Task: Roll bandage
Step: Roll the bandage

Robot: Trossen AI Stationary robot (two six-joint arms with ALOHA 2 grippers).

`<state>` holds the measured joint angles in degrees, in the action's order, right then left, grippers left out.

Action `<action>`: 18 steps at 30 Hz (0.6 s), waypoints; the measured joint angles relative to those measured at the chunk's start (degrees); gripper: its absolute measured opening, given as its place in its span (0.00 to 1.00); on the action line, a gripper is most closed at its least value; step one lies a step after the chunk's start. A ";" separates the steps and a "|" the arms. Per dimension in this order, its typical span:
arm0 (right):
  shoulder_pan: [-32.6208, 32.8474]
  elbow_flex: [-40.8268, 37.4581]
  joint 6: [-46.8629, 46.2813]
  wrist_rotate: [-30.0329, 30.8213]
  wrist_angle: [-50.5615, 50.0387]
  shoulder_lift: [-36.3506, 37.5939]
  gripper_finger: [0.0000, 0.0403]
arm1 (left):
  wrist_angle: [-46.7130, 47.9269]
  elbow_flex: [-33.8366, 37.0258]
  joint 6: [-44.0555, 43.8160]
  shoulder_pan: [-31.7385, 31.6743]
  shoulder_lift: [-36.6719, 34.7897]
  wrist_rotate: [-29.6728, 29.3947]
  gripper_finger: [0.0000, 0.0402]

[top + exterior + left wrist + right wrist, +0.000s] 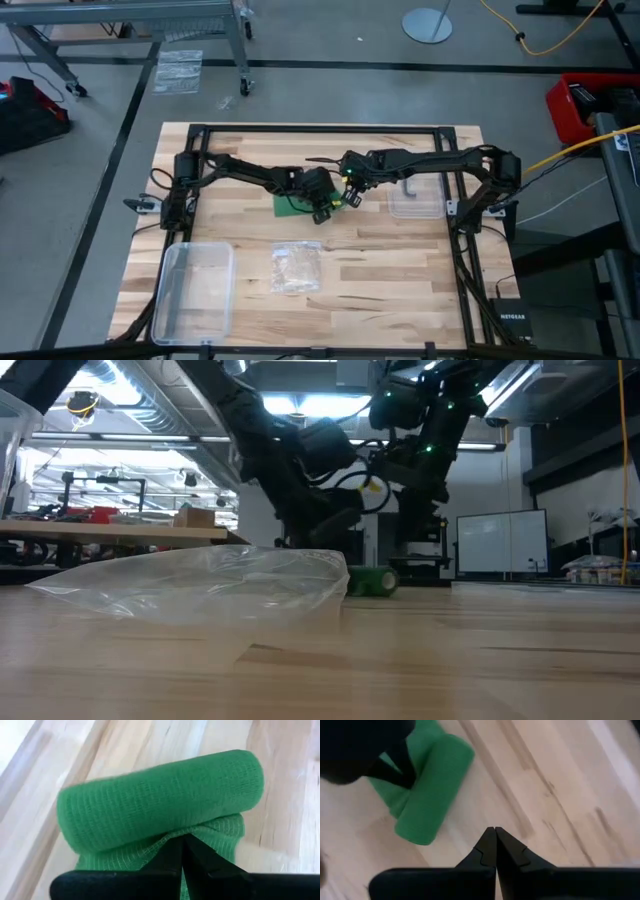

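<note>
1. High view, far left: a clear plastic box [196, 290] sits near the front left corner of the wooden table [400, 290].
2. A crinkly clear bag [296, 267] lies just right of the box.
3. The left gripper [322, 208] is at mid-table, jaws pressed together, tips down on the flat tail of the green bandage [160, 805].
4. The bandage is partly rolled, its roll lying on the table just past those tips.
5. The right gripper [352, 194], jaws pressed together and holding nothing, hovers close beside the roll.
6. A clear lid [415, 204] lies further right.
</note>
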<state>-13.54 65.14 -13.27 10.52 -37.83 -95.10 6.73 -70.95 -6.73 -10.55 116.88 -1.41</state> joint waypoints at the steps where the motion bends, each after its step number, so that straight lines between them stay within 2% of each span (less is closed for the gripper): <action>1: 0.00 -0.02 0.03 0.83 -0.83 0.46 0.00 | 0.02 -0.99 0.58 0.02 0.56 -0.04 0.00; 9: -0.02 0.00 -0.05 4.26 -5.61 3.47 0.00 | 0.22 -7.19 2.69 0.00 4.10 -0.06 0.00; 18: -1.65 -0.02 -0.14 5.52 -8.34 5.37 0.00 | 0.51 -9.70 4.10 0.00 3.35 -0.10 0.00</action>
<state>-15.19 65.13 -13.41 16.04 -46.17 -89.73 7.24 -80.65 -2.62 -10.55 120.23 -1.51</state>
